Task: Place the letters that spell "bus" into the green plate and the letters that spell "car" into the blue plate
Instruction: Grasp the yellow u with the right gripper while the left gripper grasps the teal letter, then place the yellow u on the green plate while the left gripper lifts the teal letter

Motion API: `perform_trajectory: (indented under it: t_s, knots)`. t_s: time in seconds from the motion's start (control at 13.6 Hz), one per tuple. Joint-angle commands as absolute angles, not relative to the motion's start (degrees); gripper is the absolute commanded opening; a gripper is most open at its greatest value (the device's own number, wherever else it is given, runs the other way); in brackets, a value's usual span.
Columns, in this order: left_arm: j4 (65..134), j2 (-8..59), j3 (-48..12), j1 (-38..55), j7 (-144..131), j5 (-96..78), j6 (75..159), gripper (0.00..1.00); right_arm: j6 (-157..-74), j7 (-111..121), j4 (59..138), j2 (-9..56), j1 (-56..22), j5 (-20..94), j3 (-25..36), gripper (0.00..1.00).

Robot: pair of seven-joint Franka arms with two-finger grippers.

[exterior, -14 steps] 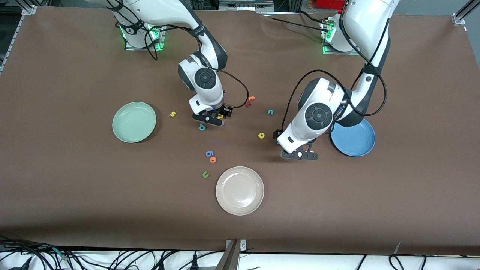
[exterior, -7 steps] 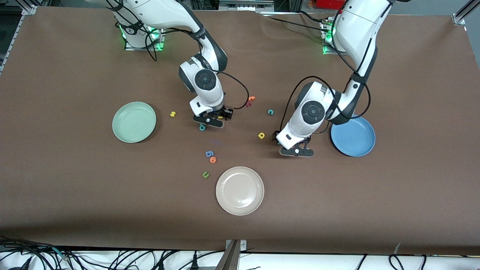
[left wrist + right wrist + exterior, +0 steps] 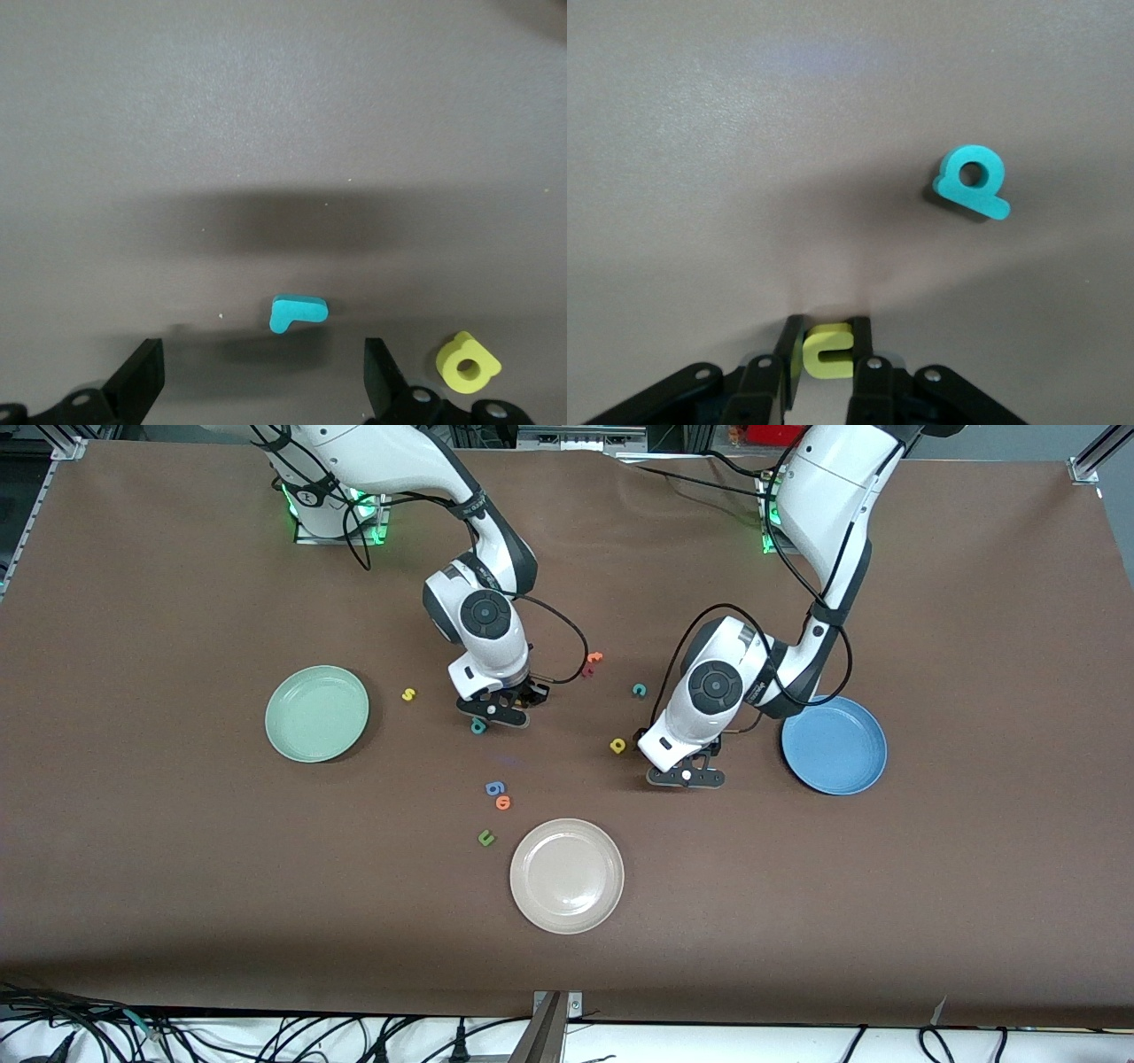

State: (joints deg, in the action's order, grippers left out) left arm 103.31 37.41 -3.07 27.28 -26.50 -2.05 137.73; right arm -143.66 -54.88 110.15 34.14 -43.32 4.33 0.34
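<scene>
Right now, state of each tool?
Left tool: open, holding nothing, over the teal r.
Right tool: shut on the yellow u.

White arms [image 3: 709, 691], black joints, black cables, green-lit bases [image 3: 337, 509]

The right hand [image 3: 827, 350] has closed on the yellow u [image 3: 830, 351]. The left hand [image 3: 684, 777] has slid toward ten o'clock, away from the blue plate [image 3: 834, 745], lower over the surface [image 3: 177, 868], closer to the yellow a [image 3: 617, 746].
</scene>
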Motion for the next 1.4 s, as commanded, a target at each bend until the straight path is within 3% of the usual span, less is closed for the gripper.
perform_trajectory:
  t_s: [0.0,0.15,0.37,0.59,1.03,1.33]
  knots:
    - [103.01,38.06,-2.72,28.21,-28.56,0.09,138.6,0.97,-144.14,-55.37,110.04,34.45,-43.68,5.27,0.35,0.0]
    - [102.83,38.23,-2.72,28.21,-28.65,0.09,139.13,0.96,-141.27,-54.67,109.34,33.06,-43.42,5.36,0.61,0.0]
    - [102.74,39.02,-2.72,28.74,-29.36,0.17,140.44,0.96,-124.77,-52.83,105.13,27.62,-41.93,5.36,3.5,0.0]
    - [102.57,39.37,-2.64,28.83,-29.79,0.18,140.45,0.89,-114.55,-44.42,104.24,21.9,-37.11,6.41,5.53,0.0]
    - [101.43,39.73,-2.64,29.62,-32.6,0.88,140.27,0.55,-104.68,-23.06,104.41,17.93,-36.39,6.42,21.33,0.0]
    - [101.43,39.73,-2.55,29.62,-32.7,0.88,140.27,0.3,-109.22,-7.69,109.14,19.51,-36.12,6.33,29.87,0.0]
